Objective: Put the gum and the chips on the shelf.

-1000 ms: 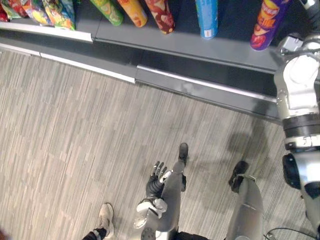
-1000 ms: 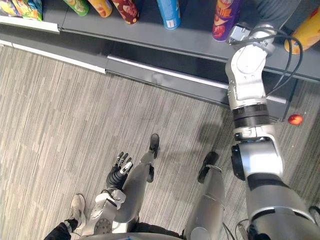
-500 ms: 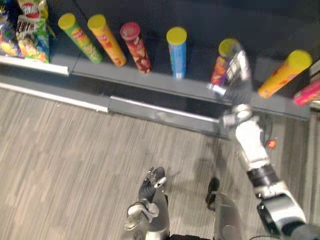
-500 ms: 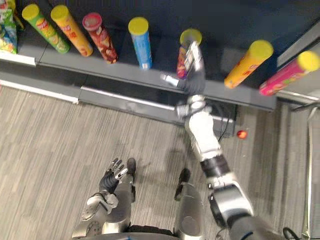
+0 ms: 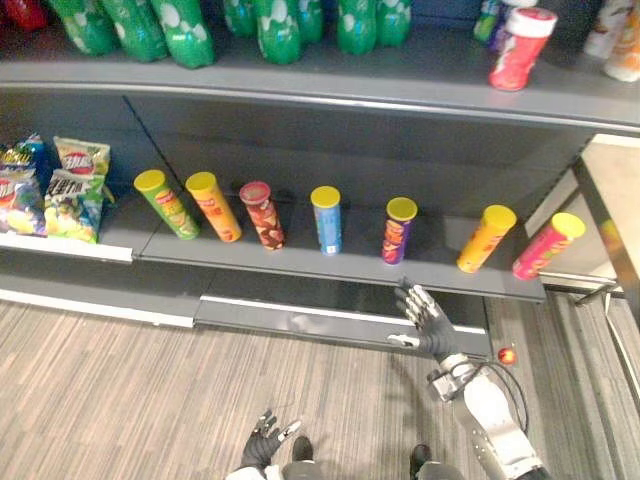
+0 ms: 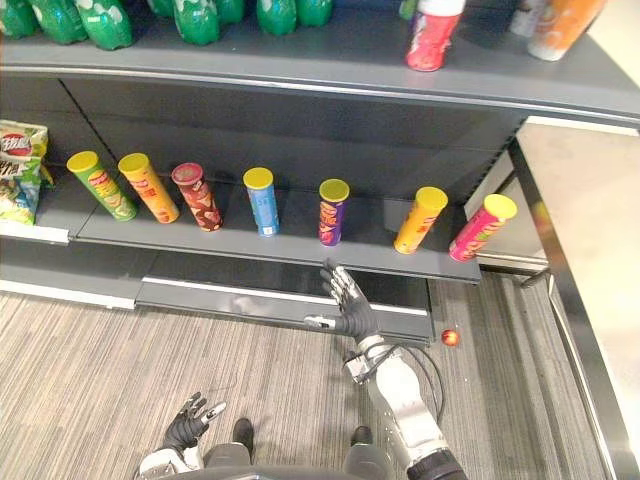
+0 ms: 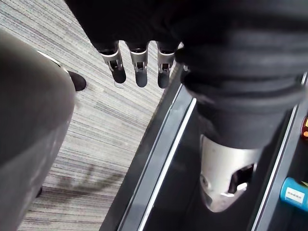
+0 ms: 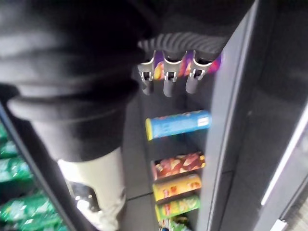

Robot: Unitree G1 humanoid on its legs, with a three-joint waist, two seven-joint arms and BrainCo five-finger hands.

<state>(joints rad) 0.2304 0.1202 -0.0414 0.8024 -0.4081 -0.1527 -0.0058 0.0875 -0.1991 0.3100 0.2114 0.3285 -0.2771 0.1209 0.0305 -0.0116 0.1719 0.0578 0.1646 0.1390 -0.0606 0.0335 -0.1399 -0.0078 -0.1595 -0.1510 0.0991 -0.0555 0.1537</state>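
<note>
The right hand (image 6: 350, 308) hangs just below the front edge of the lower shelf (image 6: 290, 249), fingers straight and spread, holding nothing. Right above it a purple can of chips (image 6: 332, 212) stands upright near that front edge, between a blue can (image 6: 261, 200) and an orange can (image 6: 419, 220), in a row of cans that runs along the shelf. The hand is clear of the can, not touching it. The left hand (image 6: 185, 430) sits low over the floor (image 5: 120, 400), fingers relaxed and empty too.

From where I stand, the chips look dealt with: the purple can is on the shelf and lined up with the others. The gum is another matter. I cannot pick out any gum on the shelf, on the floor or in either hand, so I cannot tell whether that half is done. Bags of chips (image 5: 60, 190) lie at the left end of the shelf, and a small red ball (image 6: 451, 337) rests on the floor below its right end.
</note>
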